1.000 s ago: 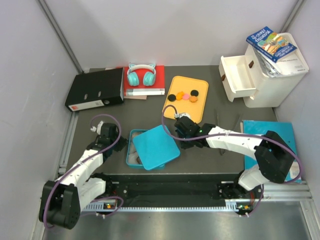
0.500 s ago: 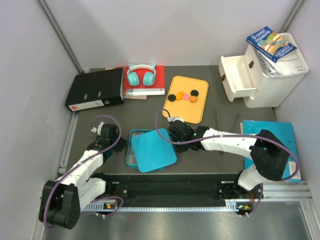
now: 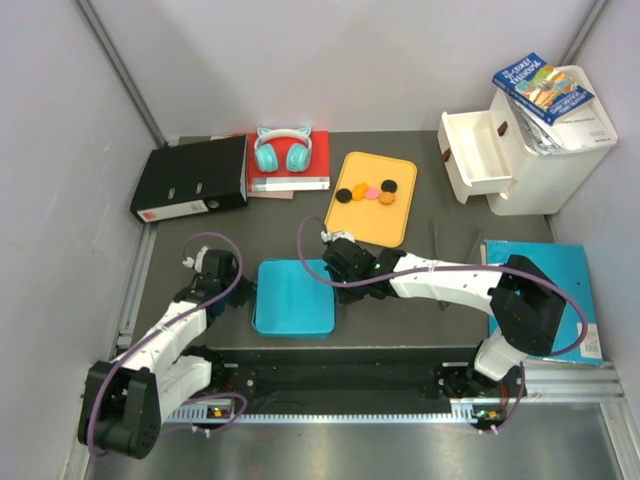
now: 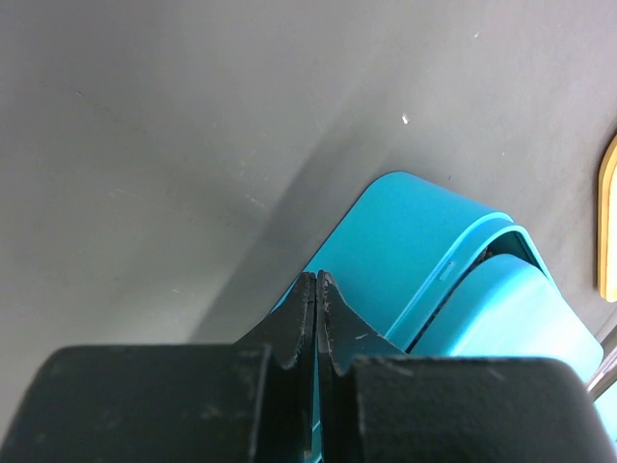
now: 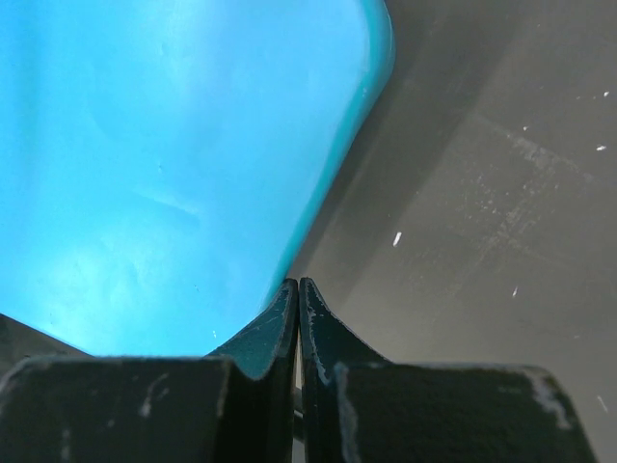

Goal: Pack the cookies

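1. The cookies point(image 3: 365, 193) are seen unpacked on the yellow tray point(image 3: 396, 226).
2. The teal lid point(image 3: 293, 297) is touched at its edge by the right gripper point(image 5: 298, 285), jaws shut, nothing held.
3. The left gripper point(image 4: 316, 279), also shut and empty, is parked beside it.
4. Lid handling is judged under way; the lid is to be seated on the box next.

The cookies point(image 3: 367, 192) are small flat discs lying in a loose row on the yellow tray point(image 3: 375, 225), near the middle of the table's point(image 3: 425, 200) far edge. A black one sits at each end, with two orange and one pink between.

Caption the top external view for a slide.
Shut right pincer touches the teal lid; cookies lie unpacked on the yellow tray.
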Robot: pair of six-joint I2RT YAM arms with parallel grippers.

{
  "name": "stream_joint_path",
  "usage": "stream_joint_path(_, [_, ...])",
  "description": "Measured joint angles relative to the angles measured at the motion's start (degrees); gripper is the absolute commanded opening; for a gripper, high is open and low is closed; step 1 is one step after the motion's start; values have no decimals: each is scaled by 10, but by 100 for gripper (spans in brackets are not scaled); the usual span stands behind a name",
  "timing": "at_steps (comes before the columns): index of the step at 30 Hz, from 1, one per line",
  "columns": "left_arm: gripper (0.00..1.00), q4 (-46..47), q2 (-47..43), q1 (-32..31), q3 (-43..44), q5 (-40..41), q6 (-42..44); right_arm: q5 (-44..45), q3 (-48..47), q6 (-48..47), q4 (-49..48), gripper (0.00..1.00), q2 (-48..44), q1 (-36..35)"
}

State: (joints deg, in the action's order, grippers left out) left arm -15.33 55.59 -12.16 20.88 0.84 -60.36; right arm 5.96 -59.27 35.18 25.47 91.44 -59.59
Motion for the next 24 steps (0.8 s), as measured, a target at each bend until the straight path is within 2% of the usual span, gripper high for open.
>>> stream_joint_path(24, [0, 2, -4, 2, -1, 20, -4, 2, -76, -18, 65, 0, 49, 1])
